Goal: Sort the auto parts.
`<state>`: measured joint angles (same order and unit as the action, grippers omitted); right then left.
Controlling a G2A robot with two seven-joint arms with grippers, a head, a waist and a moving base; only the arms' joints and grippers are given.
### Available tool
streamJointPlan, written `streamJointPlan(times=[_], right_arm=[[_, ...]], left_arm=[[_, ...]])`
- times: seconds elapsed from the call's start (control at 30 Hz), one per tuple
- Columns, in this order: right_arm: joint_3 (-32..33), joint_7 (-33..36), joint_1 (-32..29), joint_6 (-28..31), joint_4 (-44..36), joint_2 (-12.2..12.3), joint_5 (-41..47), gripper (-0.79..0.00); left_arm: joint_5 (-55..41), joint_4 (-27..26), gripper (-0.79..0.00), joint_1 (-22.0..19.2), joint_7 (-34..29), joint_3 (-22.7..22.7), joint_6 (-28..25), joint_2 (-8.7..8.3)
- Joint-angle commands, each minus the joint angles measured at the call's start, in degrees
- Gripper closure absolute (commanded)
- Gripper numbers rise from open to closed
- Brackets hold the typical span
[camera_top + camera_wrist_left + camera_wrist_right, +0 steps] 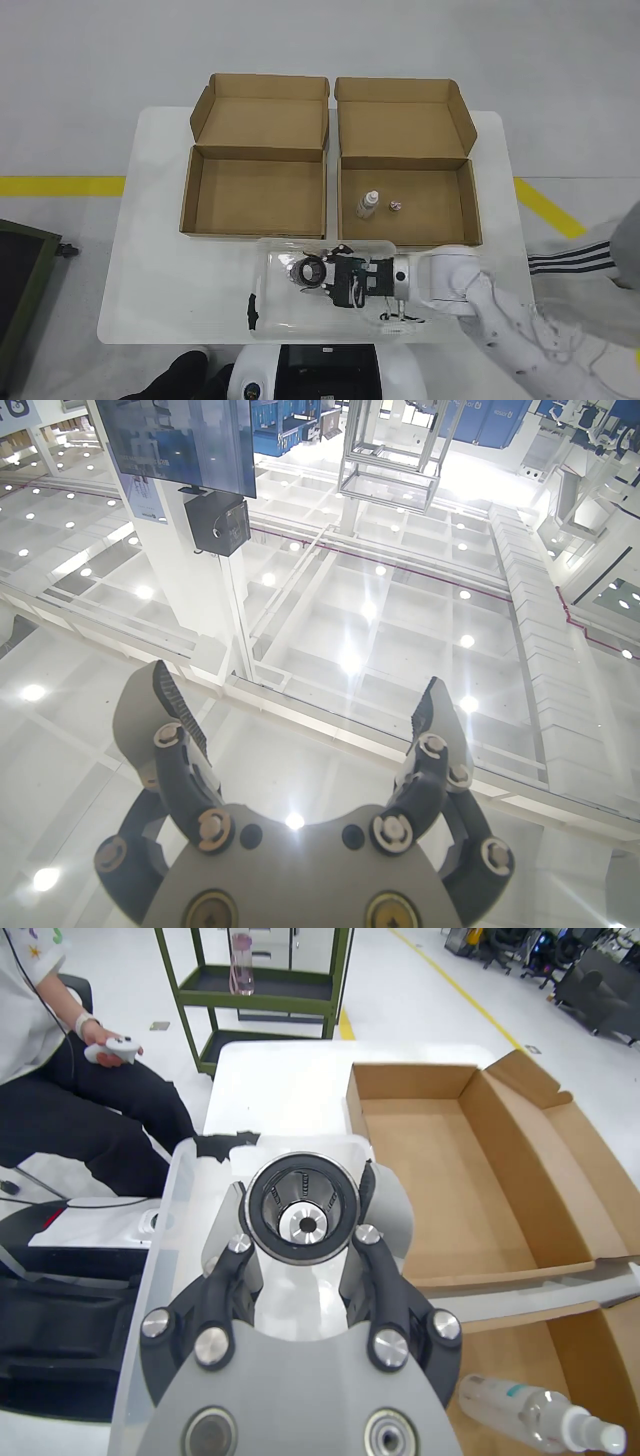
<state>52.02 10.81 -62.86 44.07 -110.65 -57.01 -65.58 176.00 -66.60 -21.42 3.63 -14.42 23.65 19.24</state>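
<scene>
Right hand (302, 1188) pinches a black-rimmed metal cylinder (303, 1223) — hollow, shiny inside; left hand (297, 695) spread.

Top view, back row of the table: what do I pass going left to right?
Left cardboard box → spray bottle → small round part → far wall of the right cardboard box, which holds both.

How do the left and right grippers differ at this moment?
The left gripper has its jaws open with nothing between them; the right gripper has its jaws shut on a ring-shaped metal part. The left gripper points up at the ceiling; the right gripper is over the clear bin. Both have the same build.
</scene>
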Motion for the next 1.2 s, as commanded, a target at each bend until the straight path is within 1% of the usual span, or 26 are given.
streamJointPlan(times=[0.0,0.1,0.3,0.5,0.83,1.17], right_arm=[[1.1,-1.8,-0.2,-0.3,-1.1,0.0,1.4,0.0],[2.6,-4.3,-0.2,-1.0,-2.3,-0.1,3.3,0.0],[4.6,-10.4,-0.2,-5.4,-3.6,-0.7,7.0,0.0],[5.6,-17.0,1.5,-8.3,-3.6,-1.7,10.7,0.0],[6.7,-23.6,6.8,-10.2,-3.2,-3.4,14.0,0.0],[8.0,-30.2,9.4,-10.3,-2.7,-4.8,15.3,0.0]], left_arm=[[0.0,0.0,-0.785,0.0,0.0,0.0,0.0,0.0],[0.0,0.0,-0.785,0.0,0.0,0.0,0.0,0.0],[0.0,0.0,-0.785,0.0,0.0,0.0,0.0,0.0],[0.0,0.0,-0.785,0.0,0.0,0.0,0.0,0.0],[0.0,0.0,-0.785,0.0,0.0,0.0,0.0,0.0],[0.0,0.0,-0.785,0.0,0.0,0.0,0.0,0.0]])
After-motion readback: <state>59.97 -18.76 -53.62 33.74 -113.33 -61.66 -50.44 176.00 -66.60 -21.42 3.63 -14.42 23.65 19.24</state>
